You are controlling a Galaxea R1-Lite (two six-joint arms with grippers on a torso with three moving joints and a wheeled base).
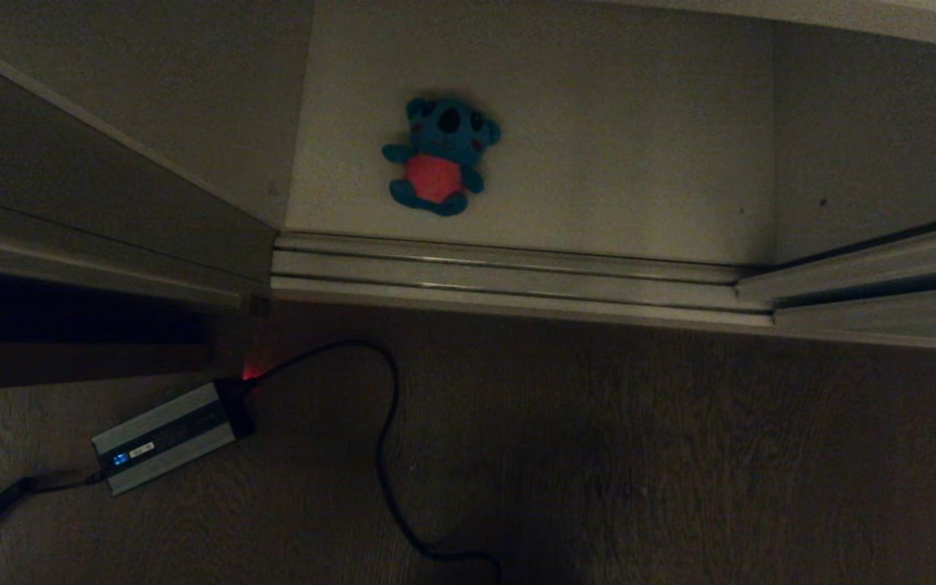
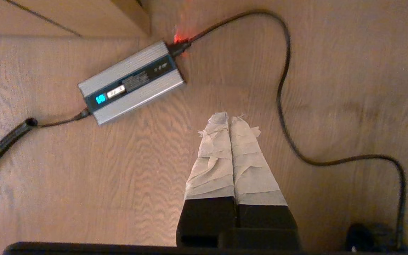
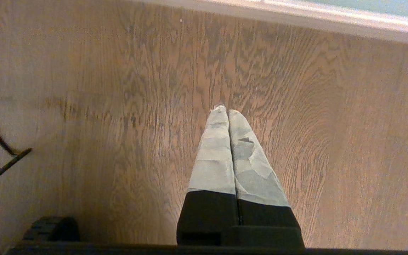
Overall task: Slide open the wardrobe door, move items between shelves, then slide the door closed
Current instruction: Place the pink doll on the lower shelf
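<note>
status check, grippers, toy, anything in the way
Left gripper and right gripper shut, empty, over floor. Blue toy alone on open shelf. Charger and cable on floor.

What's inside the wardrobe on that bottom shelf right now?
One teal-blue plush toy with a red belly lies on the white shelf, apart from both walls. The door panels at either side cover the shelf's ends, so anything there cannot be seen.
</note>
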